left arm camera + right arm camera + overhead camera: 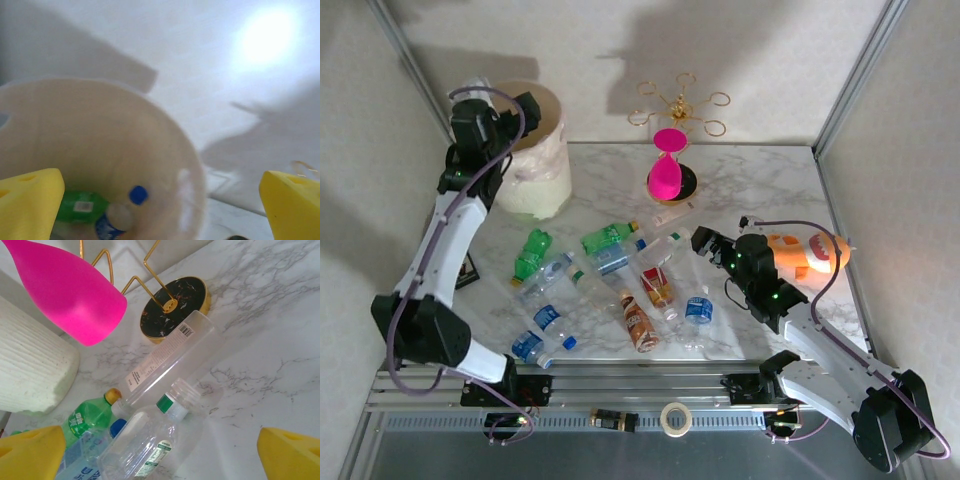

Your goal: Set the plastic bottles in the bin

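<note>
Left wrist: green bottle (80, 206) inside bin (105, 135).

Bottles (610, 262) flat beside cream bin (538, 180)

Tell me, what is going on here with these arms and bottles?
Two robot arms are clearing plastic bottles off a marble table into a cream bin. The left claw hangs open and empty over the bin, where a green bottle and a blue-capped clear bottle already lie. The right claw is open too, low over the table and aimed at a clear bottle with a green cap. About a dozen bottles lie on the table.
</note>
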Controlling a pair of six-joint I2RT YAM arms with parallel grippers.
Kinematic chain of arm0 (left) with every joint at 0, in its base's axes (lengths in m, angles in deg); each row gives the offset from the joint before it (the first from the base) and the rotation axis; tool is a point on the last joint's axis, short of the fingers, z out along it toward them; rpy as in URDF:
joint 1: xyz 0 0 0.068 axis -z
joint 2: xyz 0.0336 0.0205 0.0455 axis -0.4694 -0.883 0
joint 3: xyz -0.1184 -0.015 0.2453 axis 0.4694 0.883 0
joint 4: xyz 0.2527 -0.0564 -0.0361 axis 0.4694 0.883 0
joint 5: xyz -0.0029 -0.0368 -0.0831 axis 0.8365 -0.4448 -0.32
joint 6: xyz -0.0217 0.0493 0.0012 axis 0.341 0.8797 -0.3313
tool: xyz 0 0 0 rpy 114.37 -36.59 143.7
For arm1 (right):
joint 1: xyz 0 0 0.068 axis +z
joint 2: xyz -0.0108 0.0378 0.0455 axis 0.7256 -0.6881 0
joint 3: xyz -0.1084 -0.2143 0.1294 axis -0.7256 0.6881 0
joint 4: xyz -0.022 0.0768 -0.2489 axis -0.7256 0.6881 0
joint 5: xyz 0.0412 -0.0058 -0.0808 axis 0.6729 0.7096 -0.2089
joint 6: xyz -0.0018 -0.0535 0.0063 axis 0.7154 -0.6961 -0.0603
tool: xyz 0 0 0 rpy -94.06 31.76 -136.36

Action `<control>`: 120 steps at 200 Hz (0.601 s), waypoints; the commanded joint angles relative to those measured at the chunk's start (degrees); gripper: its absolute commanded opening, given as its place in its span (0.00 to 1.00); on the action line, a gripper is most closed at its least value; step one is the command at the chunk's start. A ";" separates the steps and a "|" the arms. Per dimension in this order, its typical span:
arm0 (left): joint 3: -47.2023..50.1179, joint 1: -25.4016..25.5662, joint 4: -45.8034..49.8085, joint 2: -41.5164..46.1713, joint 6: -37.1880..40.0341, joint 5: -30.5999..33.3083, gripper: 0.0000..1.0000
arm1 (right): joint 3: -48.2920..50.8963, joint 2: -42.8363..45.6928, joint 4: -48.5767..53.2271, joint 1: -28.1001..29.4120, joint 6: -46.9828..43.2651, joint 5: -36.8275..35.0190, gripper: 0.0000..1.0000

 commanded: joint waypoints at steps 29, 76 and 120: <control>20.02 11.36 -17.04 13.68 -3.72 -7.41 1.00 | 0.19 0.81 0.60 -0.68 1.51 -0.77 0.99; 35.11 22.88 -22.08 21.97 -4.66 -7.23 1.00 | -3.16 0.31 8.49 -1.07 -1.47 2.24 0.99; 46.19 30.76 -29.14 22.85 -8.80 -6.35 0.99 | -6.69 -5.31 20.76 -0.30 -1.06 4.59 0.99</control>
